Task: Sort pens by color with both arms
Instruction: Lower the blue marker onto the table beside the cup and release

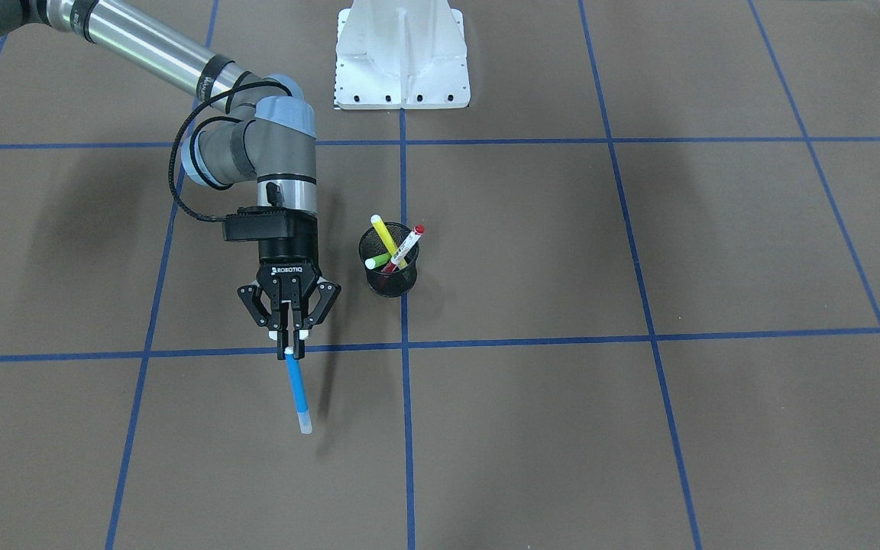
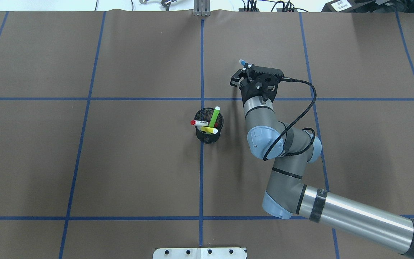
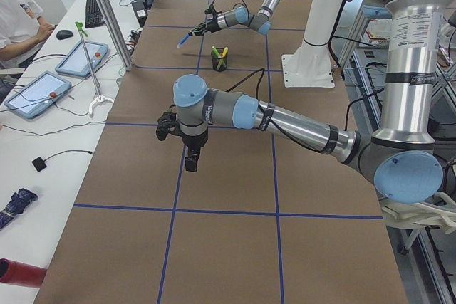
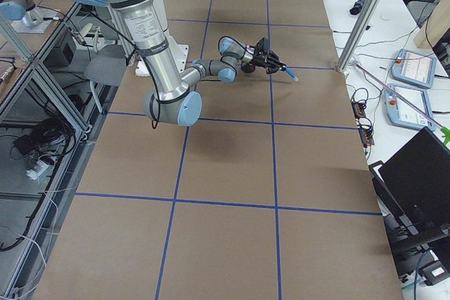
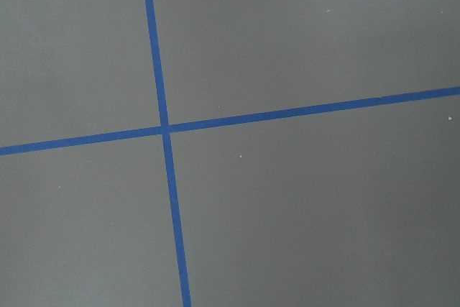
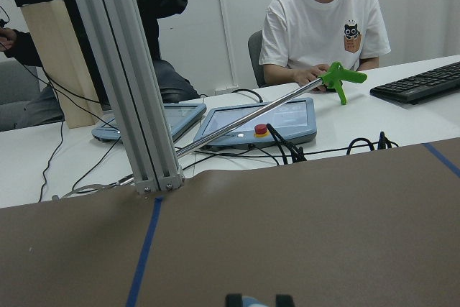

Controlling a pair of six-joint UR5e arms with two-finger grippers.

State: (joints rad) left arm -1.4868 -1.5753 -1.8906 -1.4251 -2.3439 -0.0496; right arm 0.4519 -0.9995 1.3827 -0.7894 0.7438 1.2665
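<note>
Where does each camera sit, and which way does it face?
Front-facing: across the table, facing the white base; right arm, right pincer holding the blue pen.
Overhead: above the base side, looking down; right arm, mesh cup.
Exterior left: table's left end; left arm and left pincer near.
Exterior right: opposite end; right arm near.
Left wrist: straight down at tape lines; no body.
Right wrist: towards the operators' desk; pincer tips at bottom edge.
Front-facing and overhead share the cup and pen.

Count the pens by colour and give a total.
1 blue pen, in the right tool
1 green pen, in the cup
1 yellow pen, in the cup
1 red-cap pen, in the cup
Total: 4 pens
</note>
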